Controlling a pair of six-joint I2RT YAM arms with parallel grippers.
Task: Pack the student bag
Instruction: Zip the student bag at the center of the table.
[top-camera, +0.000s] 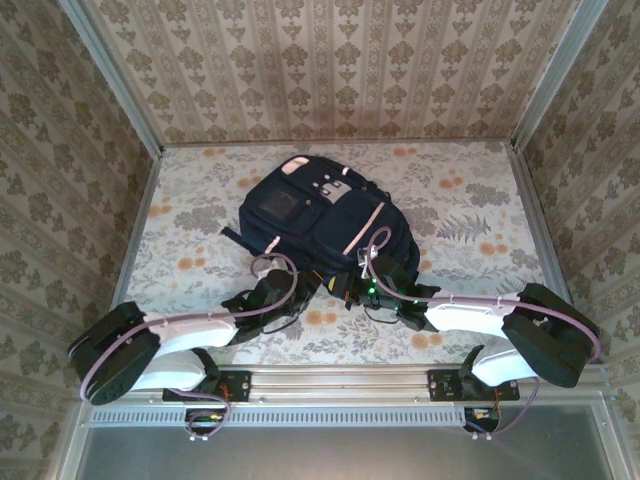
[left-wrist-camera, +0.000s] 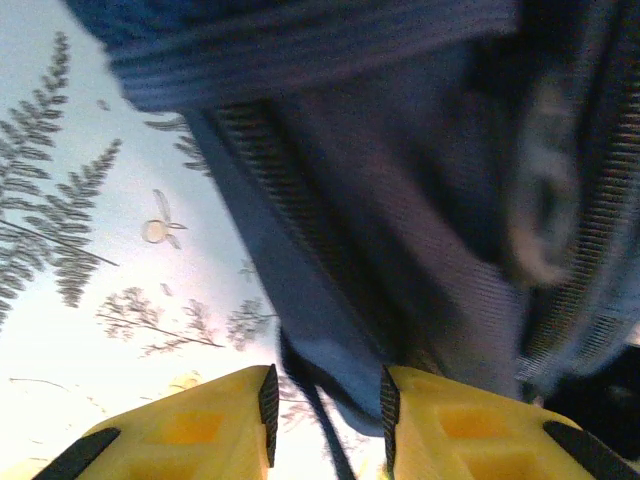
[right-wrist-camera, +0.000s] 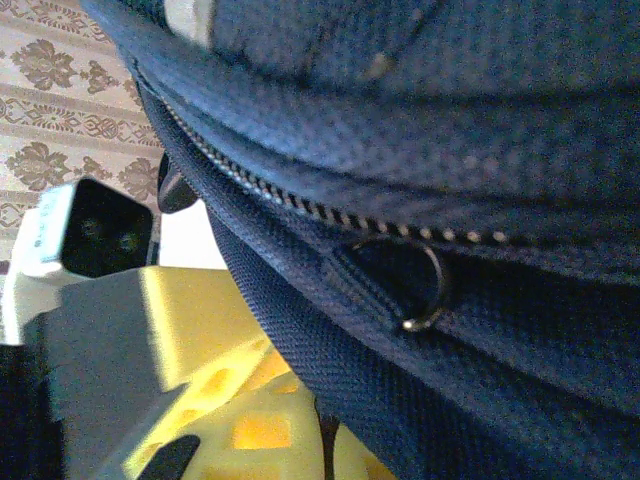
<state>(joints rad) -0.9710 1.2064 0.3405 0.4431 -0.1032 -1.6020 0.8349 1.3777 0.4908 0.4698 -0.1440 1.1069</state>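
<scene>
The bag (top-camera: 315, 215) was laid flat on the table (top-camera: 450, 200), with both arms brought to its near edge. The left gripper (left-wrist-camera: 327, 405) was set at that edge, its fingers apart, with no fold of the bag's fabric between them. The right gripper (right-wrist-camera: 270, 430) was tucked under the bag, below the zip (right-wrist-camera: 300, 205); it was nearly closed, stopped on the fabric. The zip was seen meshed, so opening was judged the step in hand. Next, the pull ring (right-wrist-camera: 425, 290) would need to be caught and drawn along with the fabric held taut.
</scene>
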